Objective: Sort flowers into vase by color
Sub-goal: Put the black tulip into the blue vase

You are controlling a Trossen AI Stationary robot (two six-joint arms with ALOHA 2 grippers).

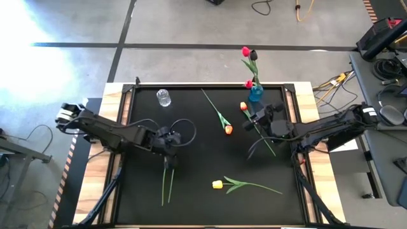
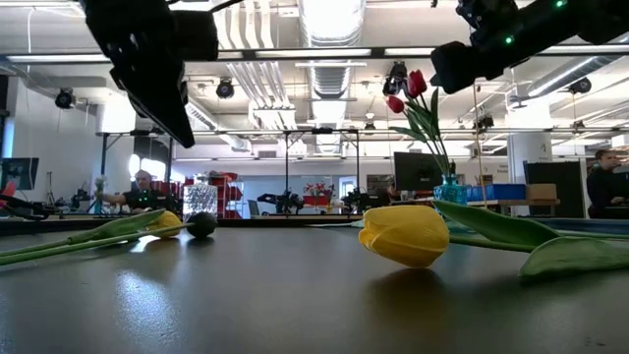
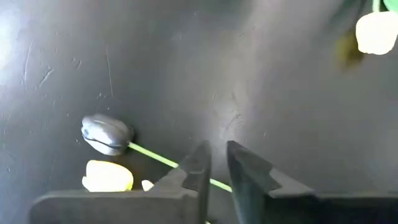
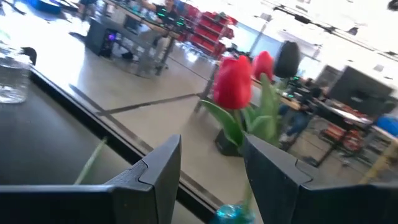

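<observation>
Two grippers: left gripper [image 1: 167,151] nearly closed over green stem [image 3: 155,158]; right gripper [image 1: 259,118] spread near blue vase [image 1: 255,93].

1. I see a black table [image 1: 191,197] with pale wood edges.
2. The blue vase [image 1: 255,93] holds red tulips [image 1: 245,51] and one dark, nearly black tulip [image 1: 253,55].
3. A clear vase [image 1: 164,98] stands on the mat.
4. Yellow tulip [image 1: 217,184], green leaves.
5. Two orange tulips [image 1: 229,129], green stems.
6. By my left gripper [image 3: 216,163], one head [image 3: 106,133] looks dark purple, perhaps; another is yellow.
7. Both arms are dark.
</observation>
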